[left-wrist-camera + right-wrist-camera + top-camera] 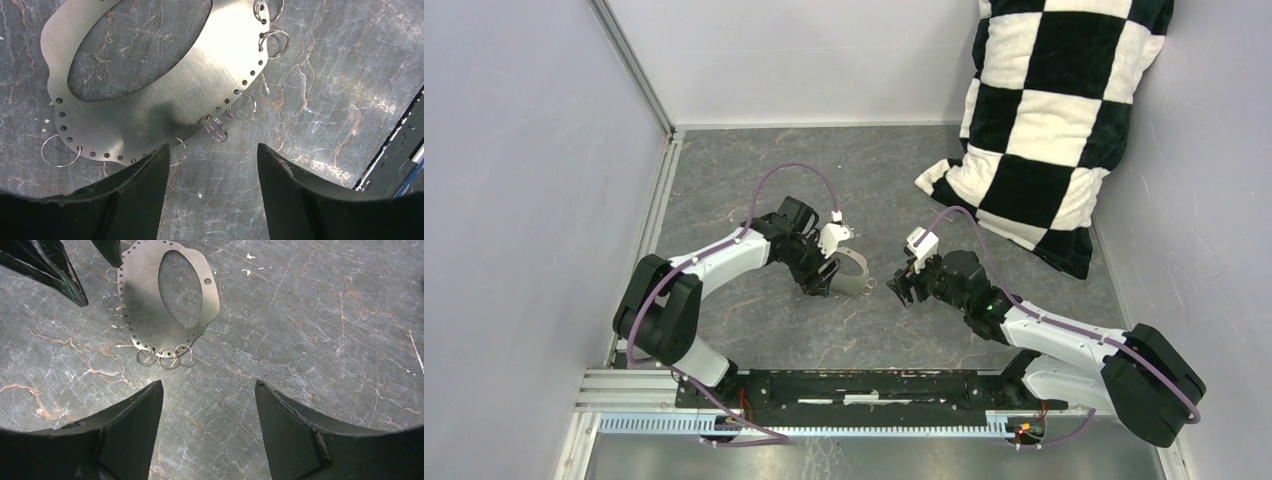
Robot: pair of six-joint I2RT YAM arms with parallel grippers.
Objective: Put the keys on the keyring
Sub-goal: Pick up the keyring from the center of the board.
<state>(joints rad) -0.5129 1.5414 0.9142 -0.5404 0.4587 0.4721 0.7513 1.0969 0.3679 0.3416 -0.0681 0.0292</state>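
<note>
Many small wire rings (216,129) hang from holes along the edge of a thin flat metal plate (165,102) lying on the surface (325,100), just in front of my left gripper (212,150); I see no keys. The plate looks light, stiff and slippery, so I would pinch its outer edge. The jaws on the left gripper and on the right gripper (209,385) stand wide, holding nothing.

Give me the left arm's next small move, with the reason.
Probably lower the left gripper and pinch the rim of the perforated metal plate. Its fingers stand open and empty just over that rim, the plate lies flat on the table with small split rings in its edge holes, and no key shows in any view, so steadying the plate seems the likeliest step.
</note>
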